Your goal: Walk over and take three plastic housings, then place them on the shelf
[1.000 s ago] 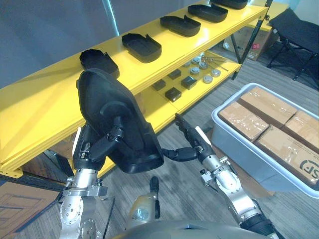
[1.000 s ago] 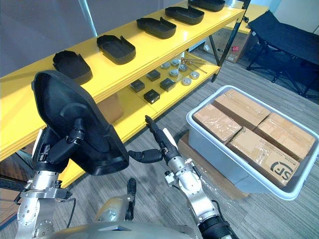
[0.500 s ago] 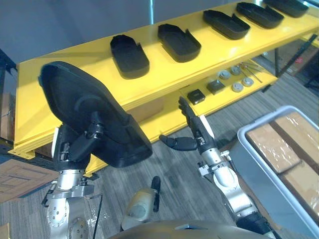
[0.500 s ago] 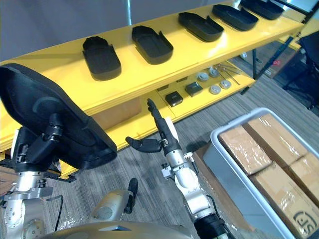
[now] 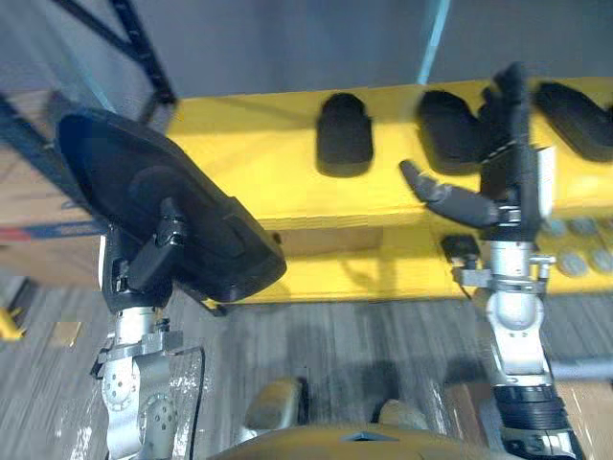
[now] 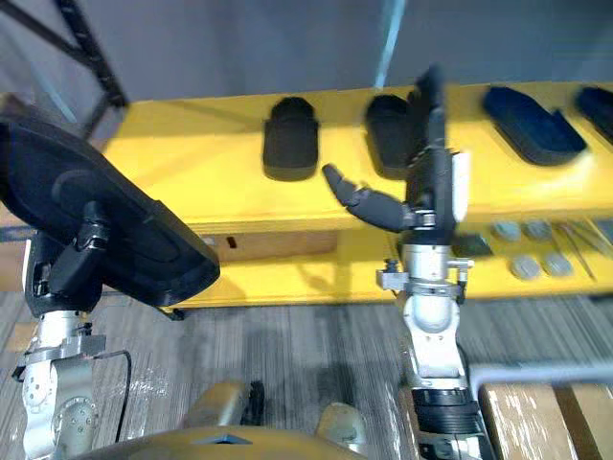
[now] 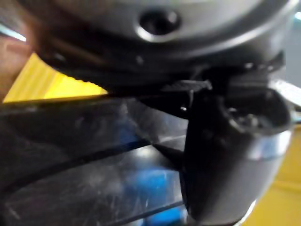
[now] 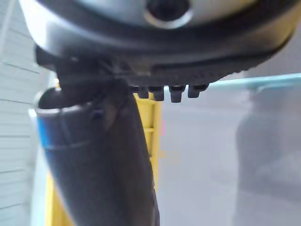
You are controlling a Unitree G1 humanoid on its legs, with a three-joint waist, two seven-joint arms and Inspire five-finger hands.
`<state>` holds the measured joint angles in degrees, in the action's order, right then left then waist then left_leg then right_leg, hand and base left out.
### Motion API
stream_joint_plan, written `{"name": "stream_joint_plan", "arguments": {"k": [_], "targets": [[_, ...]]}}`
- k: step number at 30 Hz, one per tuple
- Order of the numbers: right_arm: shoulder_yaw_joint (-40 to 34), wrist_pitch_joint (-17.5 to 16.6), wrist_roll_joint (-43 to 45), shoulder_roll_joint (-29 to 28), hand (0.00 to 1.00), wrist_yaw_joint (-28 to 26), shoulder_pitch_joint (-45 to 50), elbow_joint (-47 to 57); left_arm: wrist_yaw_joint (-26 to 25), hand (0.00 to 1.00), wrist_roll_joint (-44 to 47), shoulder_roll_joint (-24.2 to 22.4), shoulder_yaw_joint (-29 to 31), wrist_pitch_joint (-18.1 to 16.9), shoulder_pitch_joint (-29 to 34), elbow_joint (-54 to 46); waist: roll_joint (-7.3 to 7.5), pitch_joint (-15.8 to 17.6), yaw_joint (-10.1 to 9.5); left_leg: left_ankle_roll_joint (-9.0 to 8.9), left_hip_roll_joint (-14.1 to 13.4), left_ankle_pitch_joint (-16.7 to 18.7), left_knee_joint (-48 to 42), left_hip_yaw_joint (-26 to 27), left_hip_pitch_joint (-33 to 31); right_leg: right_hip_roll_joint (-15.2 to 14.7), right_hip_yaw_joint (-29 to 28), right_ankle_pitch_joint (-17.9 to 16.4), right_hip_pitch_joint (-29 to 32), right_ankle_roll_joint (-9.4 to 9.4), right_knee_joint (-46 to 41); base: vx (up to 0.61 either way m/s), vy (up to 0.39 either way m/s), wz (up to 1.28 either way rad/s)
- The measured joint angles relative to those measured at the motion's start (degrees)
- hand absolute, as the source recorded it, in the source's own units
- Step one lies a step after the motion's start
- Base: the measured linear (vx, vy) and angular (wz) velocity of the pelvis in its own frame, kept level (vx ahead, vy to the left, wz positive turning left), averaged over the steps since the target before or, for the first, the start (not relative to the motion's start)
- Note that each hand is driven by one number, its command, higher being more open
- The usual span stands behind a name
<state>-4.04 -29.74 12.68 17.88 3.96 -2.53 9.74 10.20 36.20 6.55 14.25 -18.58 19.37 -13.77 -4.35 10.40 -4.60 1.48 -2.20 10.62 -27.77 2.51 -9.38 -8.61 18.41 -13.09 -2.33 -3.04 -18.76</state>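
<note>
At 9 o'clock, left hand (image 5: 142,273) clamps tilted plastic housing (image 5: 115,177) (thumb across it); right hand (image 5: 512,182), 3 o'clock, splayed, empty; housing may clip shelf (image 5: 259,192) edge, slip.

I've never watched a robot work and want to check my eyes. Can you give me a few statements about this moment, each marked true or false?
1. The left hand grips a large black housing. True.
2. The right hand grips a housing too. False: it is open, fingers straight up, and holds nothing.
3. Other housings lie on the yellow shelf. True.
4. The large black housing already rests on the yellow shelf. False: the hand holds it up in front of the shelf.
</note>
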Motion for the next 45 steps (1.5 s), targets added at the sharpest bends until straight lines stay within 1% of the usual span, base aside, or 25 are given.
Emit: {"name": "stream_joint_plan", "arguments": {"k": [2, 4, 5, 6, 7, 8, 10, 13, 19, 21, 23, 25, 27, 29, 32, 33, 34, 36, 37, 38, 39, 41, 43, 44, 45], "targets": [[-0.06, 0.01, 1.85, 0.01, 1.00, -2.41, -0.43, -0.01, -0.13, 0.00, 0.41, -0.08, 0.15, 0.28, 0.71, -0.03, 0.17, -0.23, -0.34, 0.03, -1.84, -0.20, -0.06, 5.58, -0.40, -0.15, 3.20, 1.58, -2.95, -0.50, 2.47, 0.19, -0.102, 0.69], [-0.12, 0.58, 1.56, -1.38, 1.00, -2.94, 0.20, -0.02, 0.76, 0.00, 1.09, 0.06, -2.47, 0.72, 0.16, -0.02, 0.31, -0.33, 1.29, 1.26, -9.04, 1.38, -1.29, 19.17, -0.13, -0.24, 8.75, 2.28, -7.46, -1.08, 5.95, 0.26, -0.090, 1.21], [-0.43, 0.59, 1.18, -1.86, 1.00, -2.89, 0.52, 0.02, 1.05, 0.00, 1.18, 0.02, -3.80, 0.87, -0.11, -0.02, 0.40, -0.37, 1.89, 0.64, -10.44, 0.92, 0.17, 21.19, -0.09, -0.52, 9.85, 2.50, -8.16, -1.47, 6.35, 0.21, -0.046, 1.16], [-1.39, 0.59, 1.04, -2.55, 1.00, -2.70, 1.68, 0.17, 1.85, 0.00, 1.10, 0.03, -7.06, 1.19, -0.99, -0.02, 0.11, -0.70, 2.56, -2.27, -10.89, -3.64, 6.29, 22.89, 0.51, -1.54, 11.61, 2.84, -8.84, -2.05, 6.65, 0.21, 0.117, 1.00], [-1.99, 0.84, 1.04, -3.27, 1.00, -2.29, 3.04, 0.05, 2.79, 0.00, 1.03, 0.06, -10.14, 1.26, -1.71, -0.07, -0.13, -0.82, 3.12, -1.98, -8.67, -8.62, 10.99, 23.99, 2.29, -3.61, 12.56, 3.53, -9.29, -3.07, 6.80, 0.20, 0.159, 0.80], [-2.19, 1.24, 1.02, -3.88, 1.00, -2.18, 3.63, 0.05, 3.12, 0.00, 1.00, 0.09, -11.14, 1.26, -1.86, -0.41, -0.33, -0.96, 3.23, -1.41, -7.37, -9.24, 12.64, 24.31, 3.05, -4.44, 12.72, 4.21, -9.22, -3.46, 7.05, 0.21, 0.228, 0.37], [-2.19, 2.13, -0.56, -6.91, 1.00, -1.80, 5.98, -0.04, 4.00, 0.00, 1.03, 0.54, -11.73, 1.29, -2.90, -1.86, 1.19, -0.30, 3.48, -0.21, -4.57, -9.39, 15.23, 25.37, 4.70, -6.26, 12.56, 5.70, -10.09, -4.82, 8.79, 0.16, 0.184, -0.05], [-2.04, 2.13, -0.39, -8.41, 1.00, -2.20, 9.22, -0.04, 4.18, 0.00, 1.10, 0.97, -11.63, 1.52, -3.09, -2.07, 2.18, -0.11, 4.14, -0.05, -2.68, -9.62, 19.32, 25.94, 8.33, -6.72, 12.02, 7.64, -11.12, -5.13, 9.50, 0.11, 0.113, -0.13], [2.15, 2.13, -0.45, -9.20, 1.00, -2.11, 11.13, -0.01, 5.30, 0.00, 1.10, 1.95, -11.63, 3.24, -2.87, -3.12, 2.75, -0.34, 4.85, -0.04, -2.54, -9.46, 22.15, 30.85, 10.78, -7.35, 10.89, 9.25, -8.52, -4.17, 9.11, 0.01, 0.041, -0.46], [3.91, 2.15, -0.40, -9.07, 1.00, -2.36, 11.26, -0.03, 4.56, 0.00, -0.77, 2.38, -12.73, 3.74, -3.00, -3.12, 3.16, -0.25, 5.11, -0.03, -4.41, -6.50, 16.62, 31.93, 9.63, -7.25, 10.76, 9.17, -8.77, -4.19, 9.88, -0.02, -0.037, -0.40], [4.63, 2.21, -0.55, -8.77, 1.00, -2.32, 11.15, -0.23, 3.51, 0.00, -1.40, 2.39, -14.22, 3.79, -2.98, -3.10, 3.02, -0.09, 4.78, 1.63, -7.61, -4.09, 6.77, 31.36, 6.55, -7.24, 10.22, 8.45, -8.82, -4.36, 9.83, -0.04, -0.037, -0.47], [5.54, 2.22, -0.74, -6.74, 1.00, -2.41, 10.40, -0.92, 1.44, 0.00, -2.84, 2.31, -14.66, 3.78, -3.10, -2.85, 2.19, 0.49, 4.73, 2.45, -10.62, -3.58, -4.06, 27.04, 2.58, -7.13, 8.94, 7.69, -9.16, -5.32, 9.81, -0.07, 0.005, -0.55], [5.92, 2.18, -0.59, -2.66, 1.00, -3.98, 10.14, -1.20, -1.04, 0.00, -3.90, 2.37, -14.46, 3.73, -3.16, -1.35, 0.47, 0.67, 4.97, 2.05, -10.21, -3.85, -4.98, 22.27, 1.73, -7.72, 6.31, 7.52, -9.22, -5.99, 10.30, -0.06, 0.132, -0.52], [4.46, 1.82, -0.02, -2.01, 1.00, -5.08, 9.85, -1.35, -2.52, 0.00, -6.15, 2.25, -14.70, 3.57, -4.26, -0.83, 2.08, 1.69, 6.06, 1.38, -8.71, -3.03, -4.48, 20.07, 0.57, -10.29, 6.61, 7.61, -8.11, -7.29, 10.65, -0.07, 0.146, -0.10], [2.79, 1.63, 1.91, -1.92, 1.00, -4.77, 7.63, -3.07, -2.59, 0.00, -9.87, 2.17, -15.11, 3.48, -4.64, 1.47, 2.09, 1.62, 6.60, -4.31, -12.44, -6.08, -0.16, 13.46, 0.26, -13.75, 3.49, 7.73, -4.95, -7.79, 7.35, -0.08, 0.155, -0.20], [3.06, 1.62, 2.12, -1.87, 1.00, -4.65, 5.90, -4.07, -2.58, 0.00, -10.18, 2.38, -15.06, 3.49, -4.64, 2.46, 1.96, 1.55, 6.33, -5.92, -13.18, -7.32, 1.72, 10.78, 1.39, -15.34, 1.69, 7.39, -3.22, -9.06, 5.88, -0.06, 0.288, -0.51], [3.32, 1.56, 2.22, -1.82, 1.00, -4.66, 5.22, -4.35, -2.55, 0.00, -10.20, 2.40, -15.06, 3.55, -4.62, 3.12, 1.53, 1.31, 6.29, -6.14, -13.50, -7.55, 2.86, 10.33, 2.36, -16.54, 0.45, 7.13, -2.18, -9.71, 5.02, -0.06, 0.489, -0.40], [3.31, 1.15, 2.28, -1.88, 1.00, -4.39, 5.38, -4.38, -1.61, 0.00, -10.12, 2.45, -15.05, 3.90, -4.38, 3.07, -0.56, -0.01, 6.47, -7.90, -13.29, -5.71, 5.29, 11.44, 4.29, -17.56, -0.03, 7.73, -1.71, -11.18, 4.73, -0.03, 0.490, 0.02], [3.54, 1.22, 2.01, -3.85, 1.00, -3.08, 6.06, -4.88, -0.76, 0.00, -10.06, 3.89, -14.64, 4.53, -5.39, 3.14, 1.18, -0.18, 6.29, -11.90, -11.32, -2.57, 5.17, 12.51, 4.94, -20.29, 0.09, 9.25, -2.57, -11.54, 4.62, 0.00, 0.401, 0.22], [4.22, 1.72, 1.53, -5.21, 1.00, -1.98, 6.69, -5.06, -0.54, 0.00, -9.99, 4.83, -14.09, 5.60, -5.48, 3.04, 2.71, -0.24, 6.00, -10.68, -9.36, -1.32, 4.71, 13.04, 4.80, -21.81, 0.78, 13.53, -2.72, -11.23, 5.43, -0.04, 0.704, 0.17], [5.79, 1.93, 0.75, -5.93, 1.00, -1.70, 7.41, -5.05, -0.36, 0.00, -10.01, 5.86, -12.85, 7.88, -5.44, 3.07, 3.26, -0.38, 4.90, -9.27, -8.77, -0.52, 4.10, 13.74, 4.72, -22.28, 2.74, 19.20, -2.48, -8.87, 6.52, -0.04, 0.374, -0.07], [7.53, 1.98, -0.87, -6.87, 1.00, -2.78, 7.44, -4.74, -0.33, 0.00, -10.03, 7.90, -10.92, 9.76, -5.43, 3.05, 3.47, -0.55, 3.88, -7.34, -8.42, -0.44, 5.50, 15.31, 5.44, -22.01, 6.28, 23.09, -0.84, -6.41, 5.57, -0.01, 0.405, -0.17], [8.36, 2.00, -1.20, -7.04, 1.00, -4.21, 7.65, -3.20, -0.71, 0.00, -10.05, 9.24, -9.35, 10.96, -5.54, 3.04, 3.83, -0.83, 4.32, -5.64, -7.69, -1.92, 9.25, 15.42, 7.23, -18.05, 6.44, 16.11, 0.54, -6.98, 1.15, 0.05, 0.177, 0.03], [8.26, 2.00, -1.15, -7.01, 1.00, -4.46, 8.12, -0.94, -1.23, 0.00, -10.05, 9.39, -9.09, 11.16, -5.67, 3.03, 3.62, -1.06, 4.73, -4.98, -6.96, -2.91, 11.62, 15.32, 8.15, -14.31, 6.48, 11.64, 0.42, -6.67, 1.06, 0.05, 0.076, 0.14], [8.15, 1.96, -1.15, -6.98, 1.00, -4.45, 8.47, 1.36, -1.57, 0.00, -10.07, 9.26, -9.18, 11.20, -6.01, 3.02, 3.73, -1.56, 4.92, -4.71, -6.00, -3.73, 13.00, 15.35, 8.24, -11.59, 6.76, 9.70, 0.35, -5.10, 3.25, 0.05, 0.088, 0.10]]}}
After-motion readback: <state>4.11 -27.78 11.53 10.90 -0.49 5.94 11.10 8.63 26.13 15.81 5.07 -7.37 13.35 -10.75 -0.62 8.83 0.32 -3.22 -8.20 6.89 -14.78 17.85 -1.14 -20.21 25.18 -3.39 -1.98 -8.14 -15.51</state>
